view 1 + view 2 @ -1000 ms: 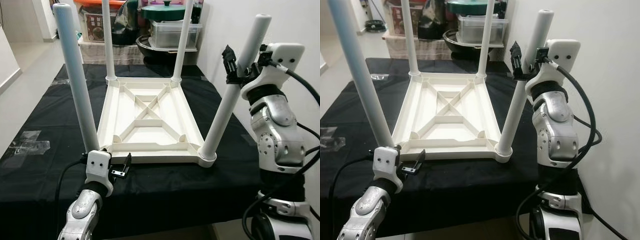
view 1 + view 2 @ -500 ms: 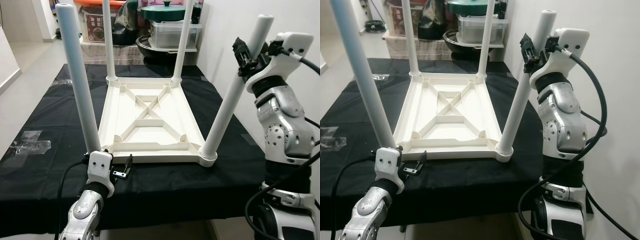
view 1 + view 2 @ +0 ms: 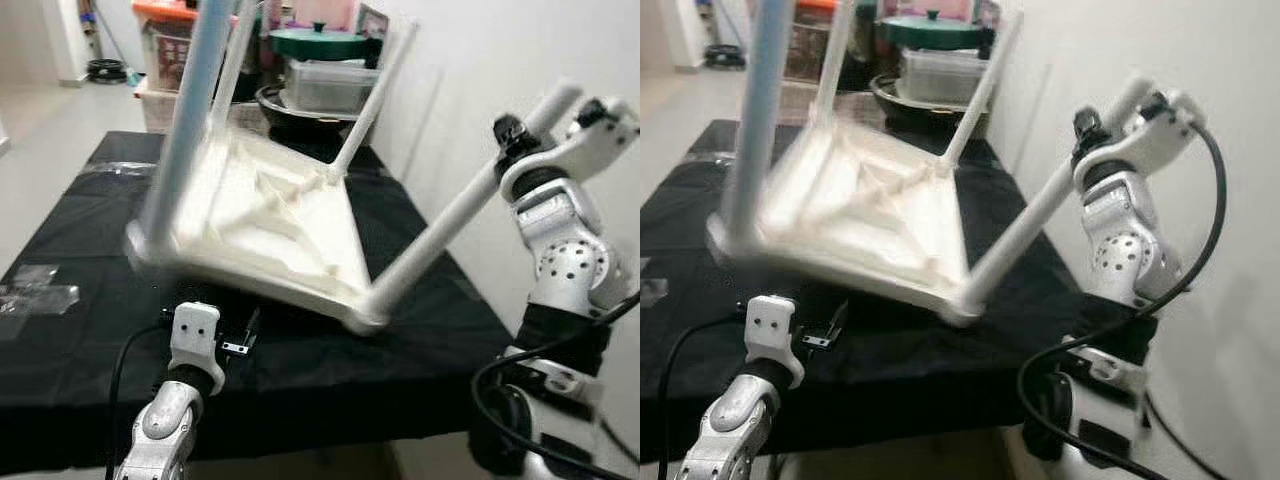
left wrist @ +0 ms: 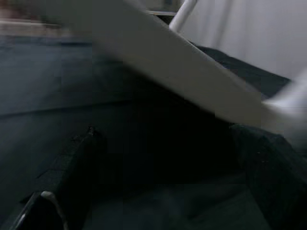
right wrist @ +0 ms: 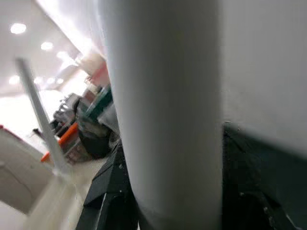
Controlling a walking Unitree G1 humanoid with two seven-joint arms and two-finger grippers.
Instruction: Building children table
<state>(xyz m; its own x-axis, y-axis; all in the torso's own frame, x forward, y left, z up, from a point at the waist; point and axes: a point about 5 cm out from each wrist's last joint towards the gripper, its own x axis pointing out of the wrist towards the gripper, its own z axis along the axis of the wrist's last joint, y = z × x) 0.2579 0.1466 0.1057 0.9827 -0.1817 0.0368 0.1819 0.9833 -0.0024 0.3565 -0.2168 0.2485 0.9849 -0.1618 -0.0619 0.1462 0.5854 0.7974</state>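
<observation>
The children's table (image 3: 270, 215) has all four legs seated in its corner sockets, so I judge the assembly itself done. It is upside down and tipped, its left edge raised off the black tabletop (image 3: 60, 230) and its near right corner low, just above or on the cloth; motion blur keeps me from telling which. What is left, as I read it, is turning it over to stand on its feet.

My right gripper (image 3: 512, 135) is up at about 3 o'clock from the table's middle, pinching the near right leg (image 3: 450, 215) close to its top end; in the right wrist view the white tube runs between my fingers. That leg leans far out toward the wall.

My left gripper (image 3: 240, 338) sits at about 6 o'clock, low over the cloth just below the table's raised near edge, touching nothing, its fingers (image 3: 255, 322) spread a little.

Storage boxes (image 3: 330, 85) and a green lid (image 3: 318, 40) stand beyond the tabletop at 12 o'clock.
</observation>
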